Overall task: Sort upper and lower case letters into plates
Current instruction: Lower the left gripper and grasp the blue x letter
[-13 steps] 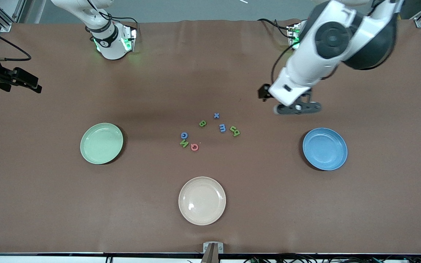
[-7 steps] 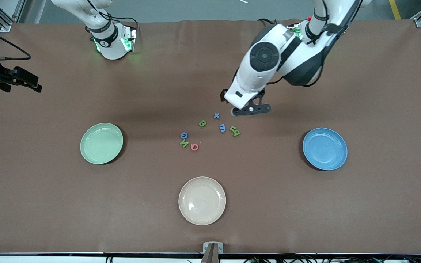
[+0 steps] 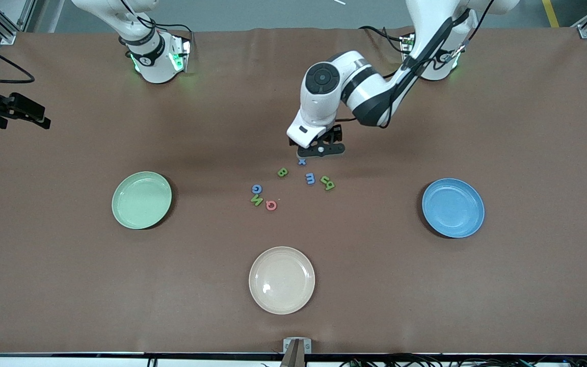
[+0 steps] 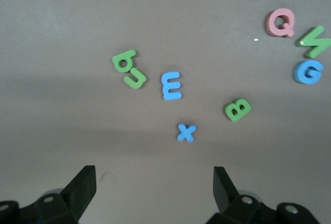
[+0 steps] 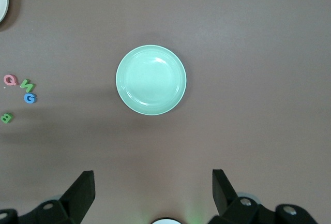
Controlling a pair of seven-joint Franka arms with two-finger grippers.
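Front view: left gripper (image 3: 321, 150) hangs low over the table just above the blue x (image 3: 301, 161), fingers spread wide and holding nothing; probably lined up there because the x sits at the edge of the cluster farthest from the camera, clear of its neighbours; right gripper (image 3: 23, 114) waits at the right arm's end of the table, fingers wide, nothing held. Letters lie loose mid-table between the plates: green B (image 3: 282, 172), blue m (image 3: 310, 178), green pair (image 3: 327, 182) touching each other, blue G (image 3: 256, 189), green N (image 3: 257, 200), pink Q (image 3: 271, 205). Mint green plate (image 3: 141, 200) toward the right arm's end, empty; blue plate (image 3: 453, 207) toward the left arm's end, empty; cream plate (image 3: 282, 280) nearest the camera, empty too; no sorting done yet, by the look of it.

Left wrist view: two dark fingertips (image 4: 83, 185) wide apart with bare table between; x (image 4: 186, 132) lies ahead of the gap, not yet between the fingers; m (image 4: 171, 85) and B (image 4: 237, 109) close by, so a careful descent likely needed to avoid nudging them.

Right wrist view: fingertips (image 5: 81, 189) wide open, empty; mint green plate (image 5: 151, 79) seen whole, nothing in it; Q (image 5: 9, 80), N (image 5: 27, 86), G (image 5: 30, 98) and B (image 5: 6, 117) at the frame edge, well apart from the plate.
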